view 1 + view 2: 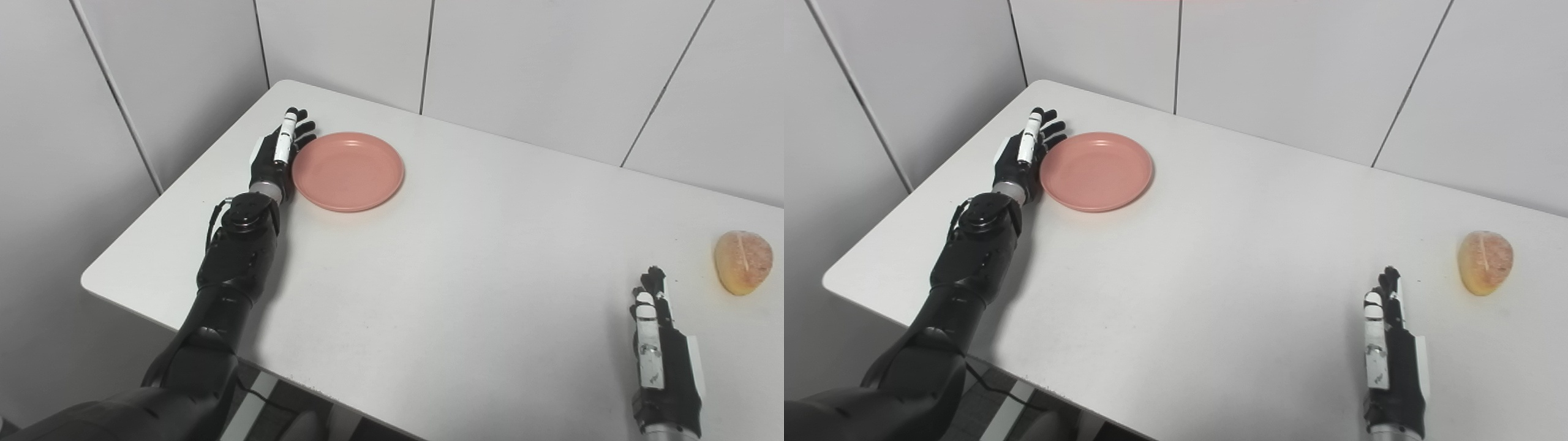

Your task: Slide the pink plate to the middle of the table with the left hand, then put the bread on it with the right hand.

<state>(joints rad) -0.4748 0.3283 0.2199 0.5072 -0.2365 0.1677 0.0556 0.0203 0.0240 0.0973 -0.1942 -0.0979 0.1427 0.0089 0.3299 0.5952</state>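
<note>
Pink plate (pixel 348 171) sitting toward far-left corner of white table (pixel 465 275), not yet slid. Left hand (pixel 278 153) pressing against plate's left rim, fingers spread, gripping nothing. Step in hand: sliding plate, apparently just starting. Next calling for pushing plate rightward, keeping palm on rim so plate isn't spinning away. Bread (pixel 742 261) lying far right of plate, untouched. Right hand (pixel 658 343) held edge-on well right of plate, just short of bread, fingers extended, holding nothing.
</note>
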